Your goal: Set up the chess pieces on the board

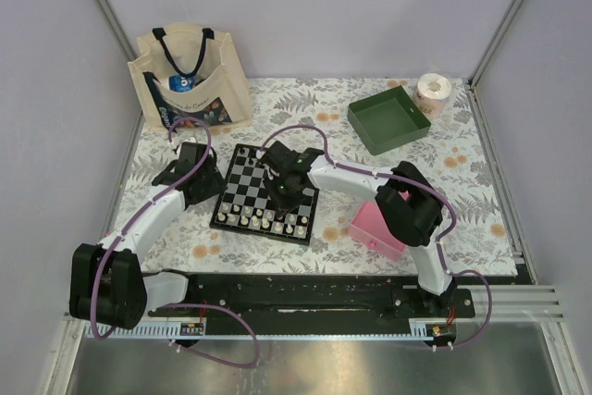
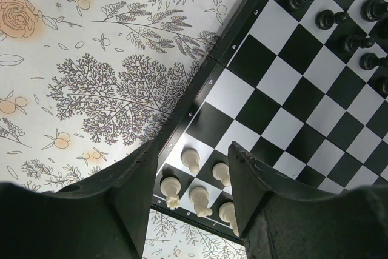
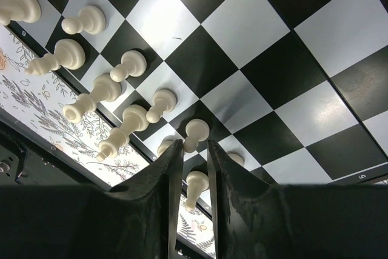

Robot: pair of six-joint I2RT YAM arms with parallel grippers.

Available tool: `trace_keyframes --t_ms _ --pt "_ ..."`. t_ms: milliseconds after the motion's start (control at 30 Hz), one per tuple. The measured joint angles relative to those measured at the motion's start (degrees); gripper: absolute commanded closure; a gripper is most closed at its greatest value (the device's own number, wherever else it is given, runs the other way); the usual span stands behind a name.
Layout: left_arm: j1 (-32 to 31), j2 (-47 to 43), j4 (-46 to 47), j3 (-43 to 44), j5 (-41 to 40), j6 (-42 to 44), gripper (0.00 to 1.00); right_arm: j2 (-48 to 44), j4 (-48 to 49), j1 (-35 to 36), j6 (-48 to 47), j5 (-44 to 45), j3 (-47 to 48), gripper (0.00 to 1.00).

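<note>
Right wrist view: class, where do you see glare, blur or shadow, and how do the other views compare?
Right wrist: soft glare on the board, white pieces sharp, right fingers dark and soft-edged. Left wrist: left fingers dark and blurred, tablecloth crisp. Top external: even light, faint shadows.

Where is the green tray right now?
Overhead view: the green tray sits at the far right, beside the paper roll, beyond the chessboard.
</note>
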Motion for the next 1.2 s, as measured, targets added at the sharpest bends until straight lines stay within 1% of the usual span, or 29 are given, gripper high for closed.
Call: trace_keyframes --t_ms 200,333,400,500,567,633,700,800,833,867,900,933,967,1033,1133,1200 --pt "0.0 0.0 0.0 0.0 0.0 0.02 0.46 0.02 -0.48 0.11 -0.15 -0.02 0.98 0.64" --pt "0.0 0.0 -0.02 0.0 -0.02 0.0 0.46 0.02 -0.83 0.11 -0.22 -0.02 3.06 0.6" --pt "0.0 0.0 -0.02 0.0 -0.02 0.0 0.46 0.02 -0.81 0.11 -0.24 0.04 3.69 0.55" --pt "0.0 -0.02 -0.04 0.0 -0.09 -0.02 0.45 -0.02 -1.03 0.13 -0.59 1.11 3.72 0.52" --pt "0.0 -0.11 -0.07 0.0 -0.26 -0.02 0.43 -0.33 -1.2 0.13 -0.98 2.51 3.63 0.44" --pt "0.0 -0.26 -0.11 0.0 -0.5 -0.07 0.42 -1.64 -1.2 0.13 -1.36 3.8 2.93 0.41" --pt "0.0 -0.55 -0.24 0.0 -0.81 -0.11 0.29 -4.15 -1.01 0.13 -1.86 5.29 1.4 0.38" --pt "0.07 -1.22 -0.31 0.0 -1.33 -0.66 0.23 -9.25 -0.37 0.11 -2.34 7.41 -1.25 0.32" --pt "0.11 -1.46 -0.35 0.0 -1.4 -0.92 0.18 -10.69 0.22 0.09 -2.4 7.69 -2.03 0.28" --pt "0.17 -1.68 -0.37 0.0 -1.51 -1.03 0.15 -12.52 0.87 0.07 -2.4 8.35 -3.02 0.25" --pt "0.24 -2.05 -0.37 0.0 -1.57 -1.16 0.08 -14.01 1.44 0.02 -2.34 8.59 -3.82 0.23" --pt "0.28 -2.43 -0.44 0.0 -1.62 -1.27 0.03 -15.98 2.49 -0.17 -2.36 8.94 -5.11 0.14" --pt "0.28 -2.8 -0.52 0.0 -1.73 -1.44 0.01 -17.29 2.93 -0.31 -2.25 9.11 -5.92 0.08" --pt "0.33 -3.5 -0.85 0.0 -1.95 -1.97 0.01 -20.13 4.48 -0.9 -1.97 9.75 -8.09 0.01" --pt "0.33 -4.28 -1.55 0.02 -2.86 -2.58 0.01 -24.13 6.12 -3.15 -1.6 10.51 -11.82 0.01" --pt "0.33 -4.68 -1.75 0.02 -3.54 -2.89 0.01 -27.17 6.8 -5.95 -1.18 10.93 -14.82 0.0"
